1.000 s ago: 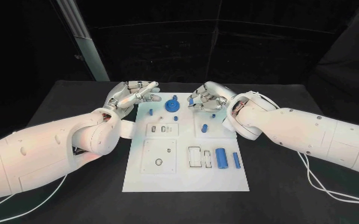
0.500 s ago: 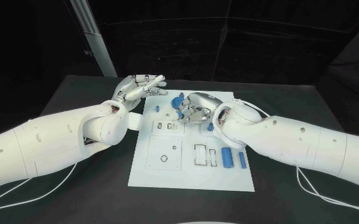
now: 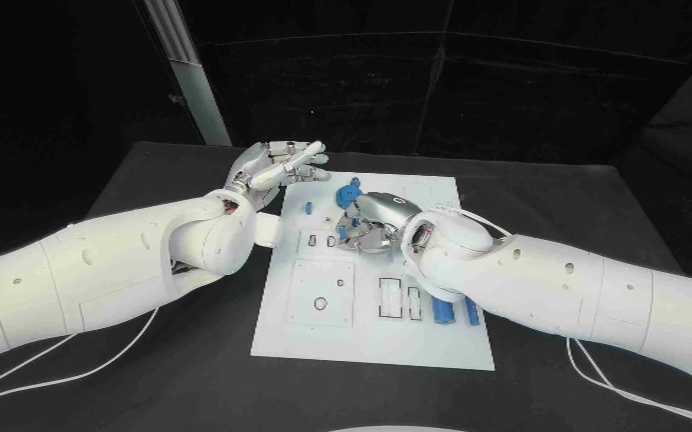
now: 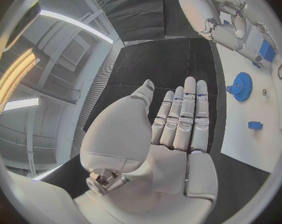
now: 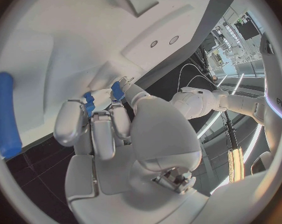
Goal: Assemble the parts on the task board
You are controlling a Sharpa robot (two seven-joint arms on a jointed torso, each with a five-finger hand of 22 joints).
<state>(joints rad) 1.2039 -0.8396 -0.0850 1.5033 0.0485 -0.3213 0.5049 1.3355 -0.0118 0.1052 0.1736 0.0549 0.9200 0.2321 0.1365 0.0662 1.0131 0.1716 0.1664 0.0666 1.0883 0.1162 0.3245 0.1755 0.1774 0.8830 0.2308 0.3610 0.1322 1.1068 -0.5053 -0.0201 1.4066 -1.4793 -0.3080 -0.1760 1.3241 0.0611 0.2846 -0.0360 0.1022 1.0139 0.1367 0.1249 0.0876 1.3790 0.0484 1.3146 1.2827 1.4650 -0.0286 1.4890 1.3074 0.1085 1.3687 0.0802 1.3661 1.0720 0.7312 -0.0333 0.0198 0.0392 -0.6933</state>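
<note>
Parts lie spread over the white board [image 3: 289, 337] in the middle of the black table [image 3: 130, 392]. From the head camera a blue gear [image 3: 348, 192] stands near the board's far edge, a small peg [image 3: 307, 207] just beside it, and two blue cylinders [image 3: 443, 310] lie side by side near the right edge. The right hand [image 3: 375, 216] is above the board's middle, its arm hiding the parts beyond; its wrist camera shows the curled fingers [image 5: 94, 129] pinching a small blue part [image 5: 90, 103]. The left hand [image 3: 274, 169] hangs off the board's far left corner, released. Its wrist camera shows the palm flat, fingers [image 4: 184, 114] straight and together, holding nothing, with the gear [image 4: 241, 86] beyond them.
</note>
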